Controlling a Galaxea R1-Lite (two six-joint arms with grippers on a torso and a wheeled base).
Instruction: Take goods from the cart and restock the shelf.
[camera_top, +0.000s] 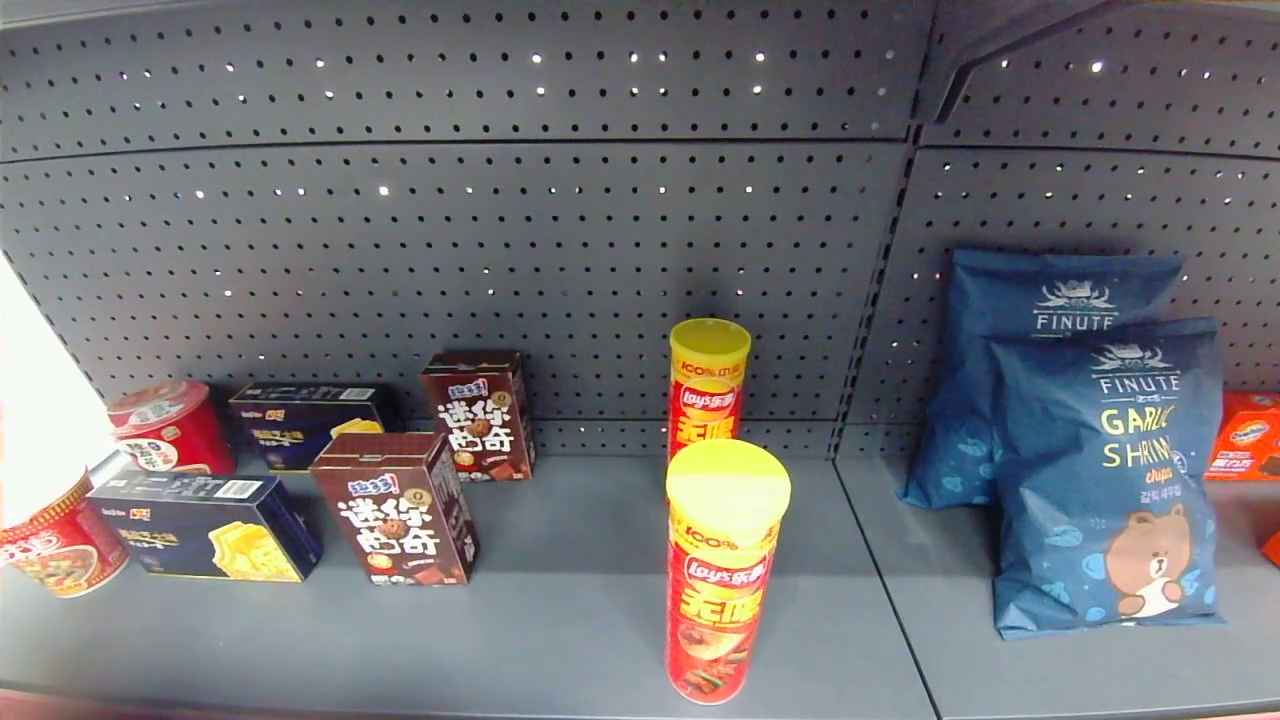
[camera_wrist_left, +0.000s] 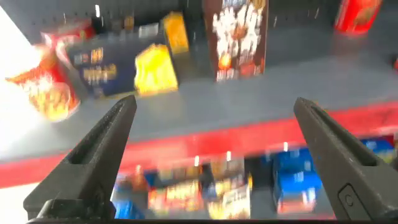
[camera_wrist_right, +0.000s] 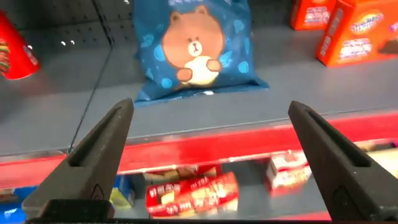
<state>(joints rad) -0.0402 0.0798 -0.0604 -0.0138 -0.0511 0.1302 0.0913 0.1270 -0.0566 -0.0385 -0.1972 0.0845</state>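
left gripper (camera_wrist_left: 214, 104): fingers spread wide, nothing held; sits in front of the red shelf edge (camera_wrist_left: 205, 143), facing the left end of the shelf (camera_top: 580, 600).
noodle cups (camera_top: 60, 545): far left, two deep.
dark boxes (camera_top: 215, 525): just beside the cups, front one angled. Don't clip it when coming in.
brown boxes (camera_top: 400, 520): two, upright, one behind the other.
gap: bare shelf between the brown boxes and the chip cans (camera_top: 722, 570); likely the easiest slot to fill.
chip cans: tall and upright, probably tippy. Approach from the front, not across them.
snack bags (camera_top: 1105, 480): two, leaning on the back panel; soft, so grip lightly.
orange boxes (camera_top: 1245, 435): far right.
right gripper (camera_wrist_right: 211, 107): fingers wide apart, empty; in front of the bags.
packets (camera_wrist_right: 193, 190): below the red edge. Can't tell whether that is the cart or a lower shelf.
step: both empty, so fetch stock first. Match like with like, label facing out.
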